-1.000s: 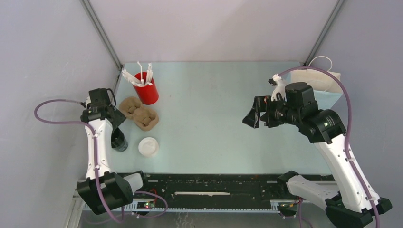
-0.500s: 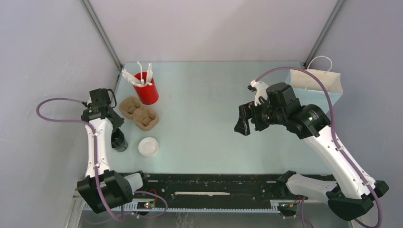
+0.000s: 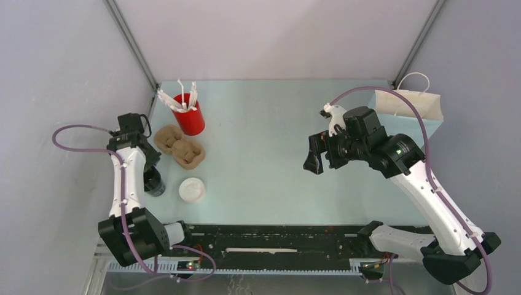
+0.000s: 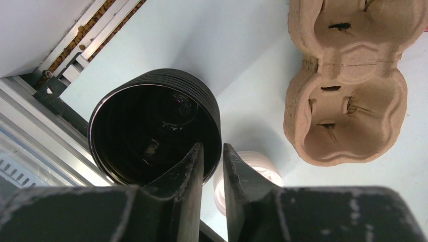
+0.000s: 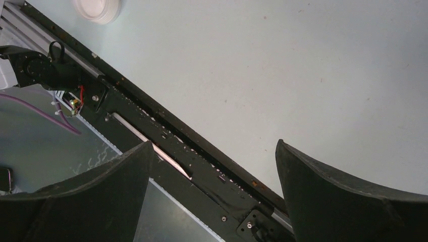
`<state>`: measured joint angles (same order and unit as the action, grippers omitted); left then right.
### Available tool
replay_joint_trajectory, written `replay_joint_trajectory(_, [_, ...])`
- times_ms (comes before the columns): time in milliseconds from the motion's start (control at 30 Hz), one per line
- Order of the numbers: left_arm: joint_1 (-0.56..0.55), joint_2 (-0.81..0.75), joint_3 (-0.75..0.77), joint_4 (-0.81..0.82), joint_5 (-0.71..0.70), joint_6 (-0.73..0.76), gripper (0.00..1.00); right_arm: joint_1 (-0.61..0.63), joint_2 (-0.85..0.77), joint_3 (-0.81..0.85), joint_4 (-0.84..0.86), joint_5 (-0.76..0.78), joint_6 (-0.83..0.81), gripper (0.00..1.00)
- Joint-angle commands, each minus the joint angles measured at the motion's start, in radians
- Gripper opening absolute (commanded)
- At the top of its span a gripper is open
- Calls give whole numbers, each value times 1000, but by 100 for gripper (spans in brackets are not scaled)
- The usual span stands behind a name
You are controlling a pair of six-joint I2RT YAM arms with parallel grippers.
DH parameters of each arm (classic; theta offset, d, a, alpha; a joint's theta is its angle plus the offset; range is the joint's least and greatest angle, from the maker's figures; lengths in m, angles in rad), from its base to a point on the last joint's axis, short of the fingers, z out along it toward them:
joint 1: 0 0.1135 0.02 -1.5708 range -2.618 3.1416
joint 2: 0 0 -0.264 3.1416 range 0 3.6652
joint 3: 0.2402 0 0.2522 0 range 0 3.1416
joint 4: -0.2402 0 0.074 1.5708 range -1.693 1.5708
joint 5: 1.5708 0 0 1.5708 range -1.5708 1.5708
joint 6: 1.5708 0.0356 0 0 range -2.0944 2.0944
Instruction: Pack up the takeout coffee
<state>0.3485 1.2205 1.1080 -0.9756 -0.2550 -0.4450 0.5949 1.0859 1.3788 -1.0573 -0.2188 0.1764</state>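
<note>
L pincer (image 4: 212,147) was narrowed onto the wall of the black cup (image 4: 151,131). One finger (image 4: 189,171) sat inside the mouth and the other (image 4: 237,181) outside, w/ the rim wall pinched betw. them. The cup stood upright and uncovered; its ribbed outer wall and dark interior showed in the L wrist view. It rested on the pale surface (image 3: 264,123) near the L edge, close to the black rail (image 3: 276,236) along the near side, partly hidden under the L arm in the top view.

The round white lid (image 3: 191,190) lay flat on the surface to the R of the cup, near it but apart in the top view. In the L wrist view only part of it showed behind the outer finger.

The brown pulp tray (image 3: 180,146) lay beyond cup and lid, w/ two moulded wells facing up. The red cup (image 3: 189,115), holding white cutlery, stood just beside the tray's far end.

R pincer (image 5: 213,146) was spread wide w/ nothing betw. its fingers. It hung above the surface's R half, well apart from the cup. Its wrist view looked down on bare surface and the near rail, w/ the lid at the frame's top L corner.

The white paper bag (image 3: 408,104), handle up, stood at the far R corner of the surface, beyond the R arm.
</note>
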Motion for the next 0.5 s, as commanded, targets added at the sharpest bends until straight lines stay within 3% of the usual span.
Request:
replay_joint_trajectory(0, [10, -6, -14, 20, -5, 14, 24, -4, 7, -1, 35, -2, -15, 100])
replay_joint_trajectory(467, [10, -8, -1, 16, -21, 47, 16, -5, 19, 2, 36, -10, -11, 100])
